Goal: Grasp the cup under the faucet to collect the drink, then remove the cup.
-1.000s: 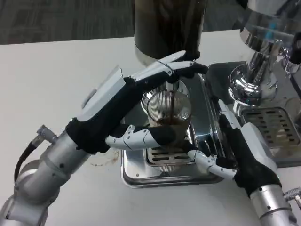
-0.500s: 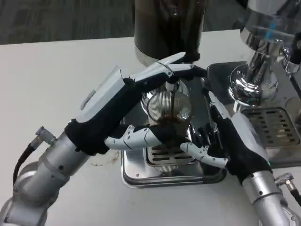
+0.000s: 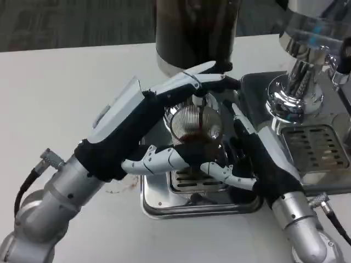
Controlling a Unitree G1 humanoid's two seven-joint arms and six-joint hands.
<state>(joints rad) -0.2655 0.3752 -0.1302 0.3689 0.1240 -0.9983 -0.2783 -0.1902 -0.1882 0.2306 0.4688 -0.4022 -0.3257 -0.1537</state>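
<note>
Cup (image 3: 196, 127), ribbed and clear, stands on the drip tray (image 3: 164, 203) under the faucet (image 3: 202, 102) catching dark drink, left hand (image 3: 159, 118) reaching over it from nine o'clock, right hand (image 3: 249, 161) closing around it from four o'clock.

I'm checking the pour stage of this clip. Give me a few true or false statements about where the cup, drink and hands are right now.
1. A dark stream is falling into the cup. True.
2. The cup lies tipped over on the white table. False: it stands upright on the metal drip tray.
3. The left robot hand reaches over the cup toward the faucet. True.
4. The right robot hand rests far off on the table. False: it is beside the cup, over the tray.
5. The cup is empty. False: dark drink shows inside.
</note>
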